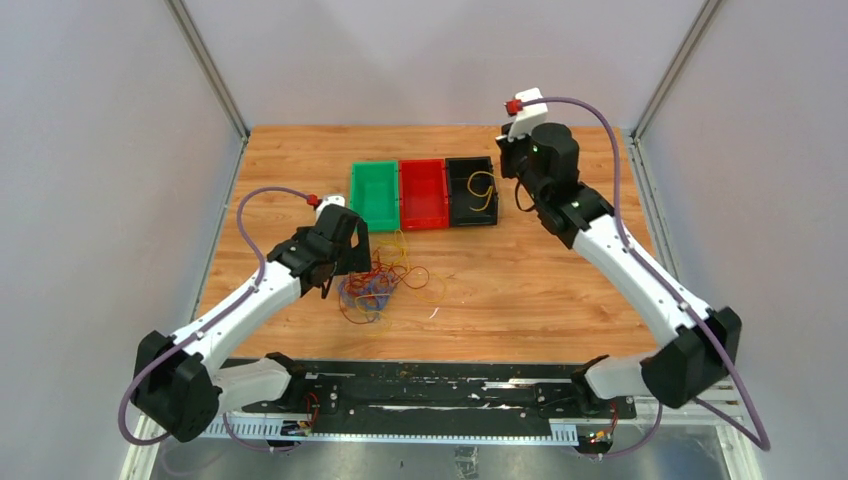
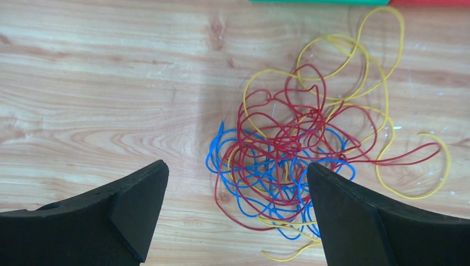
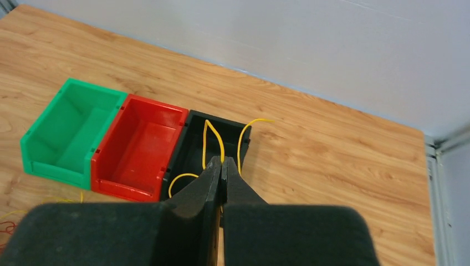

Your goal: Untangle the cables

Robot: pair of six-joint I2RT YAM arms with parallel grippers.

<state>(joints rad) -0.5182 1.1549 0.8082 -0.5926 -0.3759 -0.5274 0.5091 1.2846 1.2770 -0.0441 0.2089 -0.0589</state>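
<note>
Cables (image 2: 288,155) of red, blue and yellow lie tangled beneath our spread-open left gripper (image 2: 237,165), while our right gripper (image 3: 221,163) pinches one yellow cable (image 3: 217,138) hanging into the black bin (image 3: 183,149).

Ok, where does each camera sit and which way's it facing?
Top external: above and behind the robot, looking down on the table; left arm, right arm show.
Left wrist: above the cable tangle, facing down and forward; open left gripper frames it.
Right wrist: looks past the shut right gripper, pinching a yellow cable, at the black bin.
Top and right wrist share that bin.
</note>
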